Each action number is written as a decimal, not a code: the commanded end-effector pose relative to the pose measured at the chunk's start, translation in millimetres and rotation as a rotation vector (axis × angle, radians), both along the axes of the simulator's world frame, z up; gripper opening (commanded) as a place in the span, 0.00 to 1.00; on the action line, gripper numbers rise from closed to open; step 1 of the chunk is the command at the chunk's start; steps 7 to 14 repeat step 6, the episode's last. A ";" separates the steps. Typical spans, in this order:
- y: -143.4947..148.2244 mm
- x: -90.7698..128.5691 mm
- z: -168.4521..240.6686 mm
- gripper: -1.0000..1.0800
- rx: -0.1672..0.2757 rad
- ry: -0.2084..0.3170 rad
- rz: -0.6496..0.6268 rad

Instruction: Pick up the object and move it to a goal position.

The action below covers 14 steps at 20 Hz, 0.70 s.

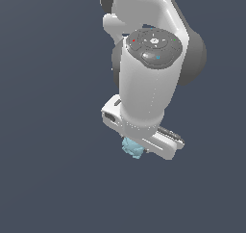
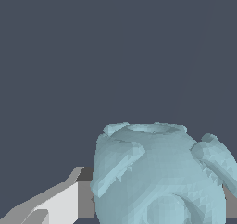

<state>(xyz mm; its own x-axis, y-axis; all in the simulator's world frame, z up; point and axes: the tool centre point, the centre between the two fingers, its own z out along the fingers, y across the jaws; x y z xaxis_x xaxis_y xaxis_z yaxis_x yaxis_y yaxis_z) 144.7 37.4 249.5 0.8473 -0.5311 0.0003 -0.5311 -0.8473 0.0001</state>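
Glossy white arm (image 1: 144, 78); dark grey joints; tiny red, blue, green dots.

We find no legible text, label, brand, number or sign in either view. The arm's dark round cap (image 1: 154, 47) in the exterior view carries only a small red dot, a small blue dot, a small green dot and a pale central mark (none of them resolves into a character). The pale blue object (image 2: 157, 174) in the wrist view bears no marking that we can read.
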 end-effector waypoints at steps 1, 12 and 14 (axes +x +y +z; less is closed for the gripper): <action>0.0 2.0 2.6 0.00 0.000 0.000 0.000; 0.1 3.4 3.6 0.00 0.000 0.000 0.000; 0.1 3.4 3.6 0.00 0.000 0.000 0.000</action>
